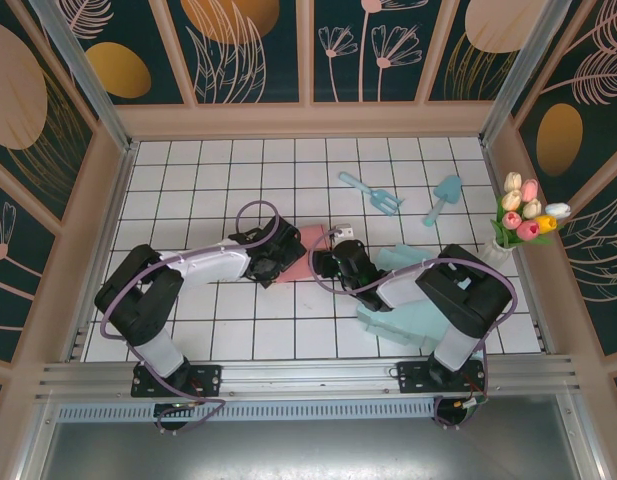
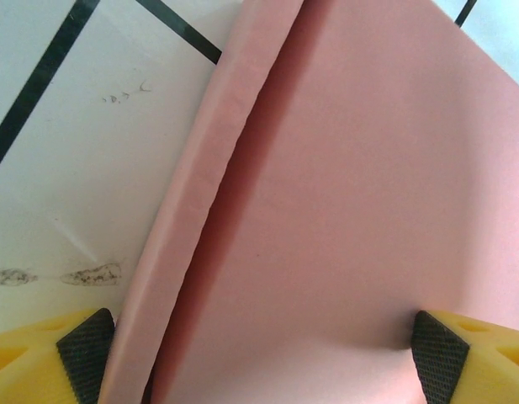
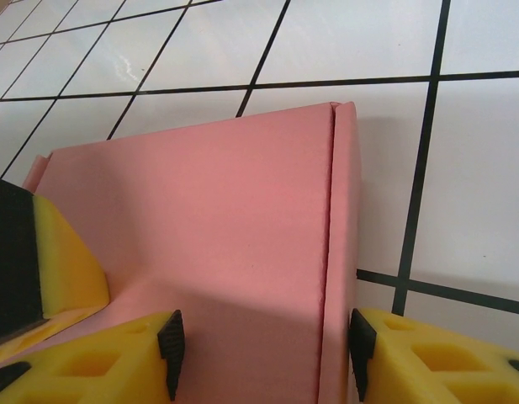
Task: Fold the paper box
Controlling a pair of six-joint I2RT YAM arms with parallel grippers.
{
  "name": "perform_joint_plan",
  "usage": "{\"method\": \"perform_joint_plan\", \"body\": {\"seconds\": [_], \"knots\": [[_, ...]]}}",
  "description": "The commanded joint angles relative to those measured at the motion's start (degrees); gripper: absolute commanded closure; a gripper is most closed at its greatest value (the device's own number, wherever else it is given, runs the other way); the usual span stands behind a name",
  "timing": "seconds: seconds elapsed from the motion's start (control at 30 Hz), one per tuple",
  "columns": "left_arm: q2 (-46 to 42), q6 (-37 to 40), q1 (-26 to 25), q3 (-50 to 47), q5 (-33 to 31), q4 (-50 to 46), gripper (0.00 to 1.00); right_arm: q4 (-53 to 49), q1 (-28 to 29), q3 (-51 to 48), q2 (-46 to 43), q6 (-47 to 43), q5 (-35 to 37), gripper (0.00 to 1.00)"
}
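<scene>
Paper box (image 1: 310,250): pink matte card, flat panel with narrow raised flaps along two opposite sides, creased straight; lies on the white tiled table (image 1: 218,180) at its centre, between both grippers, the visible strip slanting from near-left to far-right
Left gripper (image 2: 263,353): yellow fingers, black ribbed pads, spread wide; one pad beside a flap's outer face, the other over the panel
Right gripper (image 3: 261,345): fingers half spread across the box's flap corner; whether they pinch it cannot be told
</scene>
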Motion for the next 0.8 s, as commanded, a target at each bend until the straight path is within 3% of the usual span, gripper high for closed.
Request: {"method": "perform_joint_plan", "body": {"seconds": [0.0, 0.77], "knots": [[1.2, 0.94, 1.26, -3.29, -0.17, -4.25, 0.08, -1.13, 0.41, -0.55, 0.71, 0.16, -1.28, 0.44], [3.28, 0.49, 2.55, -4.33, 1.06, -3.18, 0.1, -9.97, 0.5, -3.44, -12.38, -1.71, -1.24, 0.44]]}}
